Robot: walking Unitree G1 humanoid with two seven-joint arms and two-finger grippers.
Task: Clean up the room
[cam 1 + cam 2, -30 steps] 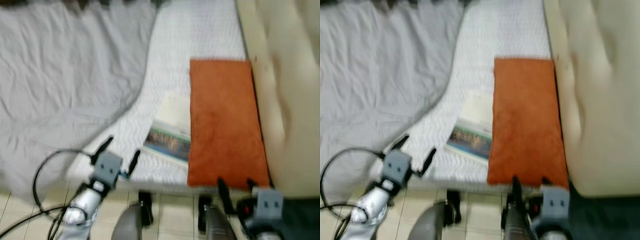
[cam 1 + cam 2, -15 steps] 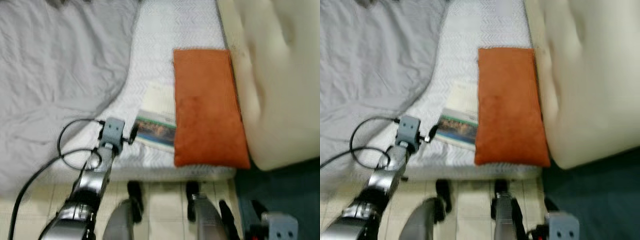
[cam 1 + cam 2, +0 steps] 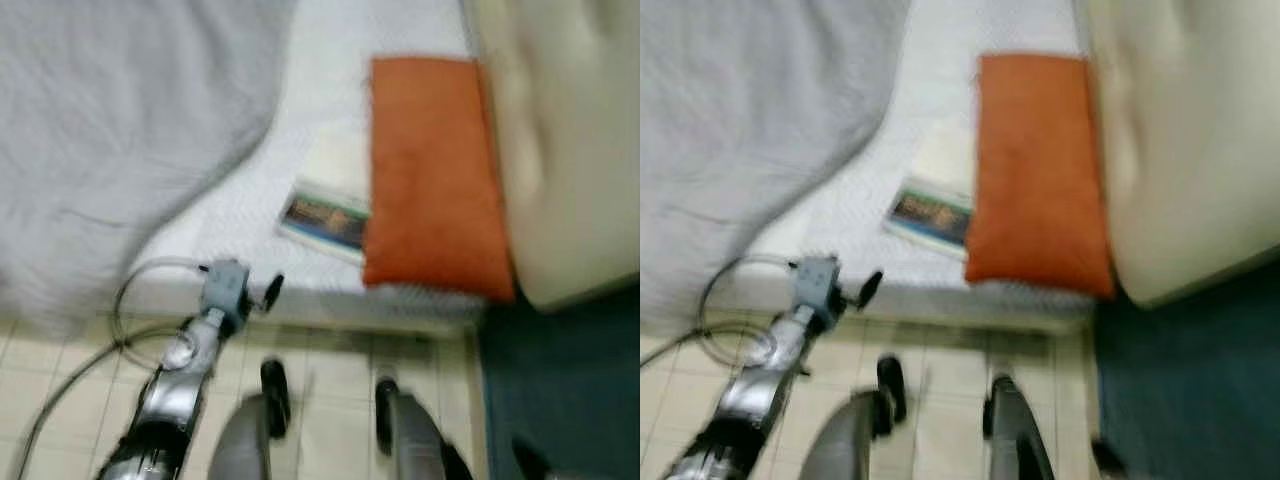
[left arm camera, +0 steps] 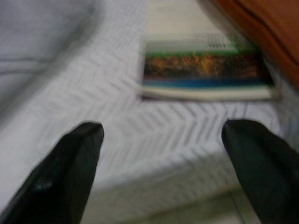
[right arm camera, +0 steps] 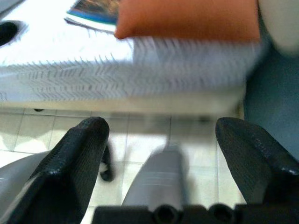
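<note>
The bed (image 3: pixel 330 110) stood on pale tiles, its grey blanket (image 3: pixel 120 120) pushed aside. A book (image 4: pixel 205 70) lay near the mattress edge, half tucked under an orange cushion (image 3: pixel 432 180). The left gripper (image 4: pixel 161 158) hovered just off that edge, fingers spread wide and empty, aimed at the book, likely for pickup. The right gripper (image 5: pixel 161 158) hung high over the floor, equally open, holding nothing.

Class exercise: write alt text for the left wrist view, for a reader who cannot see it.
Blurred close-up along the left claw, its two black fingers spread open over the edge of a white bed. Just beyond them lies a book, its far corner tucked under an orange pillow, with a grey blanket to one side.
</note>
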